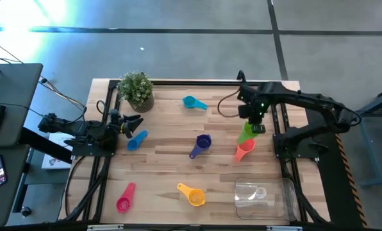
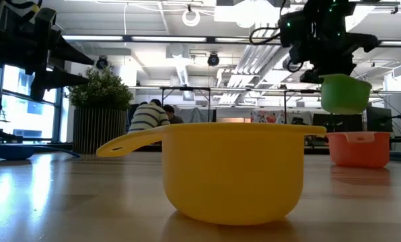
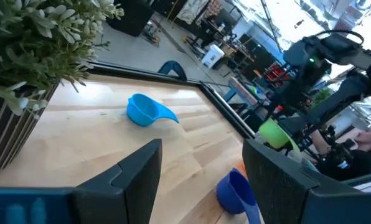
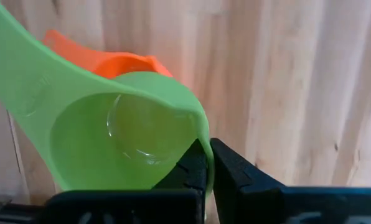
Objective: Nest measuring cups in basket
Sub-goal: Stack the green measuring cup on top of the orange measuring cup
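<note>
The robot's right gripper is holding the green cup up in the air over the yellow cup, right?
Not quite. The right gripper does hold the green cup up in the air, but it hangs over the red-orange cup, not the yellow cup. The high view shows the yellow one lying far off, near the table's front edge.

You're in a robotics lab or open workshop: a wooden table (image 1: pixel 178 167) on a concrete floor (image 1: pixel 178 51), ceiling lights (image 2: pixel 190 15), benches behind, and a person (image 2: pixel 149 115) seated at one.
</note>
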{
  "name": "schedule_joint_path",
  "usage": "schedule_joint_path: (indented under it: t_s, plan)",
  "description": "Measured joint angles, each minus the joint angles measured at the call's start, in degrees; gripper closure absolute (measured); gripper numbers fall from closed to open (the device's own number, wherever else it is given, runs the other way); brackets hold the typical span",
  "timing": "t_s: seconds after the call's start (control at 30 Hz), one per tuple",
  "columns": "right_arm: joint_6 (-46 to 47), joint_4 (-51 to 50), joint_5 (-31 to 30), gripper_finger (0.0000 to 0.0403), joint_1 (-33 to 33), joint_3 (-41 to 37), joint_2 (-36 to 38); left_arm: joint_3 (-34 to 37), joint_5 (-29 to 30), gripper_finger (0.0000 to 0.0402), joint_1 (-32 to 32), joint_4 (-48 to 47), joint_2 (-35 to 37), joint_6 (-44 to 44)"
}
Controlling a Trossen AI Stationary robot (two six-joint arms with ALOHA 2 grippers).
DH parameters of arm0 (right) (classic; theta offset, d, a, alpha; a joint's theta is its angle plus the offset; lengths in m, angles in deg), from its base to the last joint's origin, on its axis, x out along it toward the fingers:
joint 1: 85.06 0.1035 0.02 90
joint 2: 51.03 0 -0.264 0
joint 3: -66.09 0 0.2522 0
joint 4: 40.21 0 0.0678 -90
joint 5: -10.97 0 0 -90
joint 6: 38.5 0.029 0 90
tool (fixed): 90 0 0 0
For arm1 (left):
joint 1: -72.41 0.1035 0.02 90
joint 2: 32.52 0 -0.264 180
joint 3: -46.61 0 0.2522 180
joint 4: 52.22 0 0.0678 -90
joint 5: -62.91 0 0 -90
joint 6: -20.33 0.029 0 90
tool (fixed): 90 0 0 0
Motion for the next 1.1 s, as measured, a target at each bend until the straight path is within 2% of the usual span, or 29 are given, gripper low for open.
schedule_joint_path:
  t_s: [0.27, 0.53, 0.77, 1.1]
  plan:
    - [5.52, 1.77, -1.63, 0.0403, 10.47, 0.00, -0.03, 0.00, -2.85, 0.0186, 0.00, 0.03, -0.01, -0.05]
    - [10.79, 2.16, -3.87, 0.0403, 16.86, 0.02, -3.13, 0.00, -4.98, 0.0186, 0.00, 0.04, -0.01, -0.05]
    - [13.13, 2.69, -7.96, 0.0403, 17.70, 0.02, -6.68, 0.00, -4.98, 0.0186, 0.00, 0.02, -0.02, 0.04]
    - [14.94, 1.55, -9.81, 0.0403, 17.70, 0.02, -9.43, 0.00, -4.96, 0.0186, 0.00, -0.07, 0.00, 0.07]
